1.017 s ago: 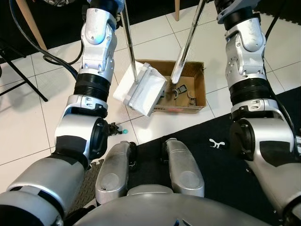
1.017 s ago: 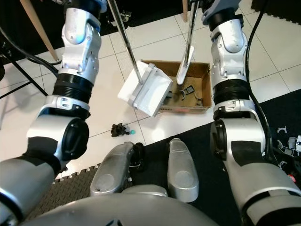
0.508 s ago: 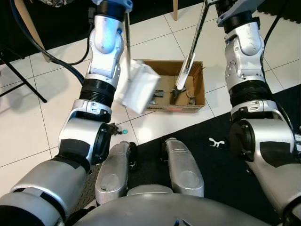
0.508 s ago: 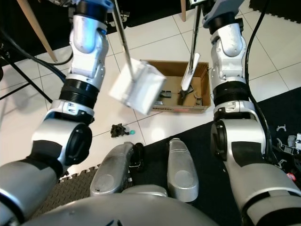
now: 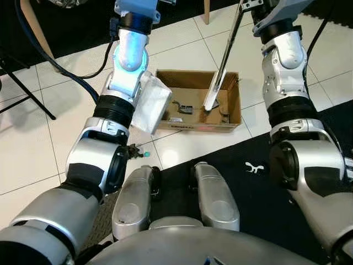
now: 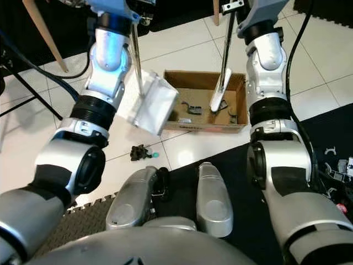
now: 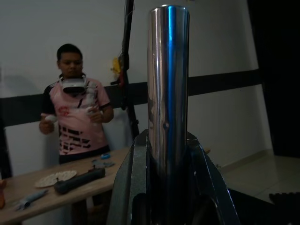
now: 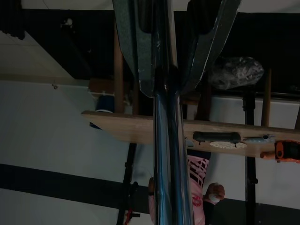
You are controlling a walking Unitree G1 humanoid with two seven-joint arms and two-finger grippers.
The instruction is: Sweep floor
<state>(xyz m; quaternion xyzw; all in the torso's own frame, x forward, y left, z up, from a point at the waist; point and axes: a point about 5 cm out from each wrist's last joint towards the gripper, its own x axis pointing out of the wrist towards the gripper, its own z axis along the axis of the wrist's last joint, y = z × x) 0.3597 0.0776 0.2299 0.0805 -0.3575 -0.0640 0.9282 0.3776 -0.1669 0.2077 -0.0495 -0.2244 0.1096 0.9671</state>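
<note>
On the white tiled floor [image 5: 182, 49], a cardboard box [image 5: 199, 101] holds debris; the left end effector [image 7: 168, 154] pinches the dustpan [image 6: 150, 104] pole, the right end effector [image 8: 161, 70] clamps the broom [image 6: 219, 99] handle.

No words or numbers can be read here. The cardboard box [image 5: 198, 102] near the middle has a red strip on its front side. It is too small to read.
</note>
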